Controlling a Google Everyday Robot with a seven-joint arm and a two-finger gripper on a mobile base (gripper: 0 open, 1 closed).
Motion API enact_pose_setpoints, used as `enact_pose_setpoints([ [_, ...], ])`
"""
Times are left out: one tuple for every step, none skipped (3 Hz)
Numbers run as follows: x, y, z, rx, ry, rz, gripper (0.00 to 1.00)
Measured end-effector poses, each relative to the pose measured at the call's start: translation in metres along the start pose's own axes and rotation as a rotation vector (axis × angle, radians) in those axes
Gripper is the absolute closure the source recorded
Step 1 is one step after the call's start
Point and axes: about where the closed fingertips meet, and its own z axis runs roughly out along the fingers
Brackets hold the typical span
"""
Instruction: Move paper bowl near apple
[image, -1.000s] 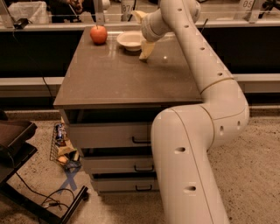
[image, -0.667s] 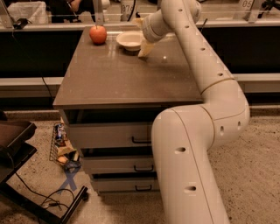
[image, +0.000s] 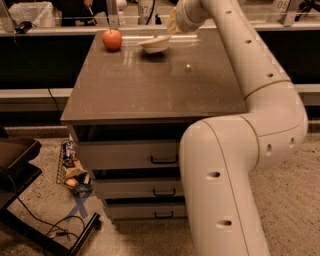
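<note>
The brown table (image: 150, 95) stands in front of me with three drawers (image: 130, 155) under its top, each with a dark handle. Reading the tabletop as a clock face from where I stand, the apple (image: 112, 39) sits at about 11 o'clock, close to the far edge, red-orange with its short stem pointing up. The paper bowl (image: 155, 44) is at about 12 o'clock, also near the far edge. It is just to the right of the apple, with a narrow strip of bare table between them. A small pale speck (image: 187, 66) lies on the top at about 1 o'clock, nearer the middle.

The big cream arm (image: 260, 75) rises from the floor at the right front and bends over the table's right side. Its gripper (image: 173, 22) is at the far edge, at about 1 o'clock from the bowl and close above its right rim. It is partly open, but I cannot tell whether it touches the rim at all.

As for writing, a white tag (image: 280, 5) behind the table carries dark digits, too blurred to read. On the floor at 8 o'clock from the table are a wire rack (image: 65, 162) of colourful packets, a blue tape cross (image: 77, 207) and a black cable (image: 40, 220).
</note>
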Motion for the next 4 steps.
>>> enact_pose_setpoints([
  [0.0, -0.002, -0.002, 0.0, 0.009, 0.032, 0.77],
  [-0.001, 0.001, 0.002, -0.007, 0.008, 0.033, 0.45],
  [-0.001, 0.003, 0.005, -0.011, 0.007, 0.034, 0.23],
  [0.032, -0.002, -0.024, 0.029, 0.043, 0.145, 0.0],
])
